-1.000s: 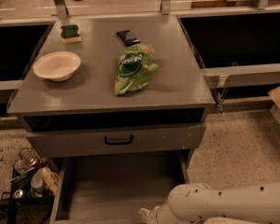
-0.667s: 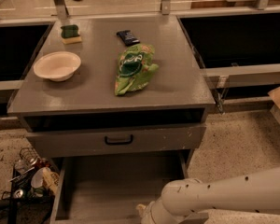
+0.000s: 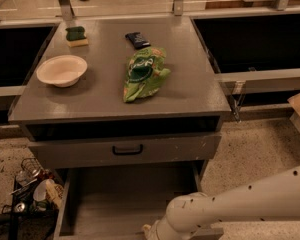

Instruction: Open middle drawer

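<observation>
The middle drawer (image 3: 125,151) is the wide grey front with a small black loop handle (image 3: 127,149) under the cabinet top; a dark gap runs above it. Below it a lower drawer (image 3: 130,194) stands pulled out, showing its bare grey inside. My white arm (image 3: 240,201) comes in from the lower right. The gripper (image 3: 149,231) sits at the bottom edge of the view, over the front of that lower drawer, well below the handle and mostly cut off.
On the grey cabinet top (image 3: 190,84) lie a white bowl (image 3: 62,70), a green chip bag (image 3: 142,73), a dark packet (image 3: 137,40) and a green sponge (image 3: 76,35). Black bins flank the cabinet. A wire basket of utensils (image 3: 27,189) sits on the floor at the left.
My arm has swung so that its right part is higher, and its end has dropped slightly left toward the bottom edge. The drawers and tabletop items have not moved.
</observation>
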{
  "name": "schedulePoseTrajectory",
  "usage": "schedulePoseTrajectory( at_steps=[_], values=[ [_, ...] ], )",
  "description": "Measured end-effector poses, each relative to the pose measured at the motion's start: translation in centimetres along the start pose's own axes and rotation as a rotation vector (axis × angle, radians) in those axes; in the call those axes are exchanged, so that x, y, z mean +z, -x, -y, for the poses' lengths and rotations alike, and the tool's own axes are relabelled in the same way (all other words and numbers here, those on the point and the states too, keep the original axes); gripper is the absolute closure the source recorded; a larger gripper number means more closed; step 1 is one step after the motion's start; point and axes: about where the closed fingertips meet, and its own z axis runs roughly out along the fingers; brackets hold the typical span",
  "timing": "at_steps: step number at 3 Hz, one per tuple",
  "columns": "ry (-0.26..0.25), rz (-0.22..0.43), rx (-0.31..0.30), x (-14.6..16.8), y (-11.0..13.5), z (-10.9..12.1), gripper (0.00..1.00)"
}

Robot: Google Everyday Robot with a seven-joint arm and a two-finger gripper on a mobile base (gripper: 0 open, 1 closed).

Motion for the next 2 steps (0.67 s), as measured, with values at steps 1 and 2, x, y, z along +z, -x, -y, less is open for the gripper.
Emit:
schedulePoseTrajectory(
  at_steps=[1, 2],
  values=[
    [0.061, -0.015, -0.014, 2.10, -0.22, -0.88, 0.00],
    [0.068, -0.012, -0.017, 2.11, -0.18, -1.01, 0.00]
  ],
)
